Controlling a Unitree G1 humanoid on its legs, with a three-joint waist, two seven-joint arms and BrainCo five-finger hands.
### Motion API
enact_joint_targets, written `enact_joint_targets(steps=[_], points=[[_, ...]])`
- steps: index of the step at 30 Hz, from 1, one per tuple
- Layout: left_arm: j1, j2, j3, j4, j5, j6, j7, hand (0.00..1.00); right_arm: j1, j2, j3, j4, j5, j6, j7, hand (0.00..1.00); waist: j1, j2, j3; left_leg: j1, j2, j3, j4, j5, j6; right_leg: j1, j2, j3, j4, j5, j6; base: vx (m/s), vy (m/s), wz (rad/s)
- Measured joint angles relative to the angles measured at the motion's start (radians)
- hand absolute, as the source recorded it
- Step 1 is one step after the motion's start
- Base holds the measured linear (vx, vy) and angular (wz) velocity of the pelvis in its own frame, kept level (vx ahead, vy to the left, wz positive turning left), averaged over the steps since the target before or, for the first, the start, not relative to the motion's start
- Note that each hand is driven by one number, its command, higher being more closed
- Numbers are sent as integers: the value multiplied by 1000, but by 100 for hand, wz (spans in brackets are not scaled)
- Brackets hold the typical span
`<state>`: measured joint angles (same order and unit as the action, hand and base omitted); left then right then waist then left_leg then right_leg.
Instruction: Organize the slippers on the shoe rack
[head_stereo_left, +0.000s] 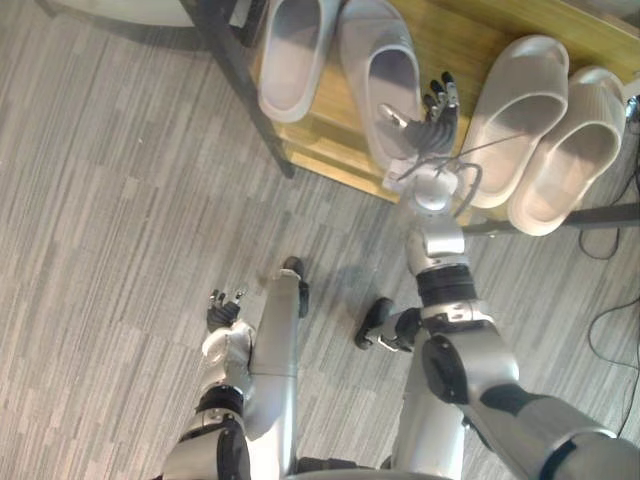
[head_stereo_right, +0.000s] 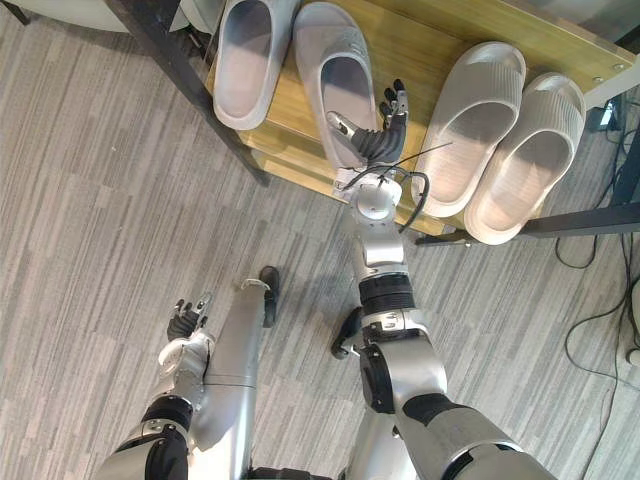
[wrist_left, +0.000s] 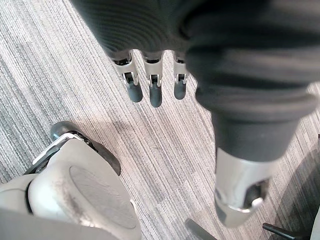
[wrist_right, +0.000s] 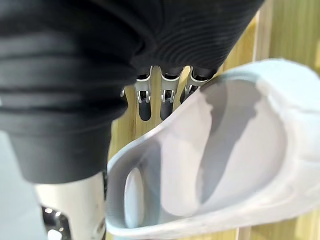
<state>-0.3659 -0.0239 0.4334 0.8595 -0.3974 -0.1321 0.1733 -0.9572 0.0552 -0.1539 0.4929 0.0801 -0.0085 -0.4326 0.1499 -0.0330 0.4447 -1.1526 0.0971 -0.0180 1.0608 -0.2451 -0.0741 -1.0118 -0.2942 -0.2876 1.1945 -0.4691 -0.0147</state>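
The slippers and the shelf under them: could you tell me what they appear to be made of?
Grey slippers and beige slippers: probably moulded foam or soft rubber, matte; thick, rounded one-piece walls, the beige ones ribbed. Shelf: wood or wood-look laminate, smooth, with yellowish streaked grain. Its frame: likely dark painted metal, thin and straight.

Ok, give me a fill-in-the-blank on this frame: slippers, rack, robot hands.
1. The rack holds ___ slippers.
2. The right robot hand is at the heel of the ___ slipper, counting from the robot's left.
3. The left robot hand hangs open above the ___.
Missing words: four; second; floor.
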Motion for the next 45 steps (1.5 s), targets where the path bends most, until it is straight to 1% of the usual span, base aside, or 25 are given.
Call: enact_joint_targets(steps=[1,2,3,6,8,10,13,15,19,25,27,30,32,36,40,42,45], points=[[-5,-1,13,2,0,10,1,0,0,19,0,0,10,-9,0,0,-3,-1,1,0,0,0,0,0,0,0,0,1,0,-1,1,0,0,0],[-6,0,14,4,0,10,1,0,0,22,0,0,11,-10,0,0,-4,-2,1,0,0,0,0,0,0,0,0,1,0,-1,1,0,0,0],[-11,0,21,8,0,11,1,0,0,40,0,0,27,-19,0,0,-4,-4,2,0,0,1,0,0,0,0,1,1,0,-1,2,0,0,0],[-19,1,26,8,0,11,2,0,0,57,0,-1,78,-34,0,0,-4,-10,5,0,0,1,0,0,0,-1,1,2,0,-1,2,0,0,0],[-28,0,38,12,-1,12,4,0,0,58,0,-1,93,-41,1,0,-3,-13,7,-1,-1,1,-1,0,0,-1,0,2,0,-1,2,0,0,0],[-38,0,50,17,-7,12,21,0,-3,58,0,-1,132,-51,0,0,-3,-14,7,-4,-2,0,-2,0,0,-3,0,1,-1,-1,2,0,0,0],[-43,-4,60,18,-18,13,22,0,-7,59,0,-1,175,-64,0,0,-3,-14,7,-10,-3,-2,-4,0,0,-9,0,-1,-3,-1,2,0,0,0],[-49,-3,61,19,-18,14,23,0,-16,59,-6,-1,237,-79,0,0,-3,-14,7,-17,-4,-5,-4,0,-1,-14,0,-4,-3,-1,2,0,0,0],[-51,-4,61,21,-18,14,23,0,-30,61,-12,2,295,-82,0,0,0,-14,7,-18,-4,-5,-4,0,-1,-15,0,-4,-2,-1,2,0,0,0],[-60,-10,61,27,-18,13,23,0,-80,63,-35,36,399,-92,2,0,14,-12,8,-18,-3,-5,-4,0,-1,-15,0,-5,-2,-1,2,0,0,0],[-63,-11,60,29,-19,13,23,0,-96,68,-35,42,403,-94,2,0,18,-11,9,-19,-3,-6,-3,0,-1,-15,0,-5,-2,-1,2,0,0,0],[-68,-13,60,34,-18,13,23,0,-104,71,-35,44,438,-98,10,0,23,-10,9,-19,-3,-6,-1,0,0,-14,0,-5,-2,-1,2,0,0,0],[-70,-15,60,35,-18,12,23,0,-104,71,-35,44,466,-106,19,0,27,-5,12,-19,-3,-6,2,0,0,-14,0,-5,-2,0,1,0,0,0],[-72,-17,60,35,-18,12,23,0,-104,71,-35,45,490,-110,21,0,30,-3,13,-19,-1,-6,3,0,0,-14,1,-5,-1,0,0,0,0,0],[-72,-18,61,35,-19,12,23,0,-104,71,-35,47,489,-110,21,0,32,-1,12,-19,0,-6,5,0,0,-14,1,-4,1,2,-3,0,0,0],[-72,-20,61,35,-19,12,26,0,-104,70,-35,47,470,-105,18,0,33,1,11,-17,0,-6,6,0,0,-14,1,-3,2,2,-4,0,0,0],[-73,-29,68,34,-20,12,40,0,-103,68,-38,47,453,-92,16,0,32,11,10,-11,1,-6,6,0,0,-7,2,-4,2,7,-13,0,0,0]])
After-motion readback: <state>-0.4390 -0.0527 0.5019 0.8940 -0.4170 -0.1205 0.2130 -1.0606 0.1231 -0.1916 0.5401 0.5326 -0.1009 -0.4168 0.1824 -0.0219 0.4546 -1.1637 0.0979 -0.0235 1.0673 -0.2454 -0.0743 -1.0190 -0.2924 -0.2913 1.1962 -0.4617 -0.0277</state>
